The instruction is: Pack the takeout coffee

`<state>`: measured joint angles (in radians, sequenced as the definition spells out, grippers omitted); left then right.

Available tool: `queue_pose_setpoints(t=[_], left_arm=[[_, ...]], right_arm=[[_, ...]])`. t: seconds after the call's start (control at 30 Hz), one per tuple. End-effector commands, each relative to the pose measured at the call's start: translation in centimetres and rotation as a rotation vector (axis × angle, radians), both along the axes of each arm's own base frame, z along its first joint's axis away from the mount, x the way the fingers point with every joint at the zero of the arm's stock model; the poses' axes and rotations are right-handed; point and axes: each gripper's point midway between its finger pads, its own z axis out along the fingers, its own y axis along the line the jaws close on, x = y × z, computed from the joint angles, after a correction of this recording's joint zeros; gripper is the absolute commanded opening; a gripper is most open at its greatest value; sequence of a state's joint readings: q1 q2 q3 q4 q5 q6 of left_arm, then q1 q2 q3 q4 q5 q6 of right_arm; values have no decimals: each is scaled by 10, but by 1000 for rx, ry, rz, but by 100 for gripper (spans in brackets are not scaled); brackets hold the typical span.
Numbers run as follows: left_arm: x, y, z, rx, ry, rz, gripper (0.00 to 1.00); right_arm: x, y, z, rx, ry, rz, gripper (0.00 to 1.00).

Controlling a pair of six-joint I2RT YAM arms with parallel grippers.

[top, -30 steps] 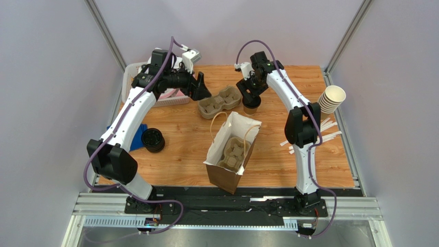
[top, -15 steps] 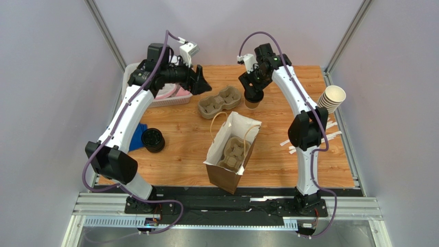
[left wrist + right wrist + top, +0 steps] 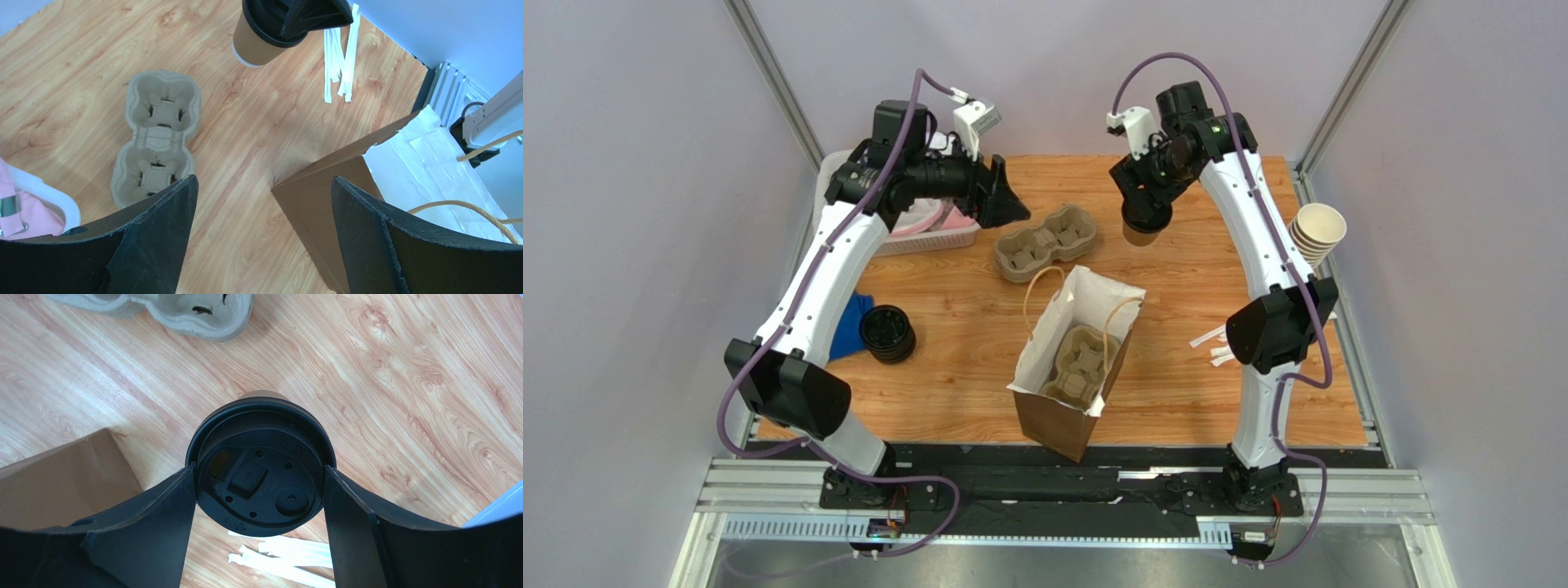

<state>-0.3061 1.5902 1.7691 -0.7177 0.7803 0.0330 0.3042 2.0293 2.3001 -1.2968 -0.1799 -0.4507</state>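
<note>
Lifted off counter (image 3: 1185, 355) since earlier: takeout coffee (image 3: 261, 471), clasped within right pincer (image 3: 1144, 206); left pincer (image 3: 264, 184) released.

A lab test cell (grey panel walls (image 3: 634, 184), aluminium rail (image 3: 756, 490)) enclosing a table (image 3: 952, 331).
</note>
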Motion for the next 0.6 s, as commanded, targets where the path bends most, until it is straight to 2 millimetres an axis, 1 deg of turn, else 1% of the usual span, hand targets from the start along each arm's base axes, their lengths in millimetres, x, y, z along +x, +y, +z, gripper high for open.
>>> queue_pose_setpoints(t=[0.0, 0.1, 0.13, 0.17, 0.2, 0.23, 0.3, 0.33, 0.37, 0.4, 0.43, 0.47, 0.57], left_arm=[[-16, -7, 13, -9, -54, -52, 87], [-22, -9, 15, -22, -50, -54, 87], [-23, -10, 13, -21, -50, -57, 87], [-25, -11, 15, -22, -59, -59, 87], [-25, -11, 14, -21, -59, -60, 87], [-25, -11, 11, -22, -53, -58, 87], [-25, -12, 11, -29, -48, -57, 87], [-25, -13, 8, -30, -44, -57, 87], [-25, -13, 8, -32, -43, -56, 87], [-26, -12, 8, -31, -44, -55, 87], [-26, -12, 6, -31, -41, -55, 87], [-27, -12, 7, -32, -45, -57, 87], [-27, -11, 5, -27, -44, -52, 88]], right_arm=[[-17, -10, 40, 1, -71, 7, 53], [-28, -13, 46, 4, -62, 11, 53], [-33, -15, 51, 4, -69, 14, 53], [-37, -16, 50, -2, -59, 17, 53], [-43, -18, 37, -16, -18, 15, 53], [-48, -22, 38, -19, -19, 9, 52], [-49, -25, 27, -16, -4, -4, 52], [-53, -28, 9, -26, 39, -12, 52], [-49, -28, 10, -22, 15, -22, 52], [-48, -29, 5, -26, 13, -26, 52], [-50, -31, -10, -37, 45, -30, 52], [-45, -30, -15, -34, 36, -37, 52], [-43, -28, -39, -38, 73, -43, 51]])
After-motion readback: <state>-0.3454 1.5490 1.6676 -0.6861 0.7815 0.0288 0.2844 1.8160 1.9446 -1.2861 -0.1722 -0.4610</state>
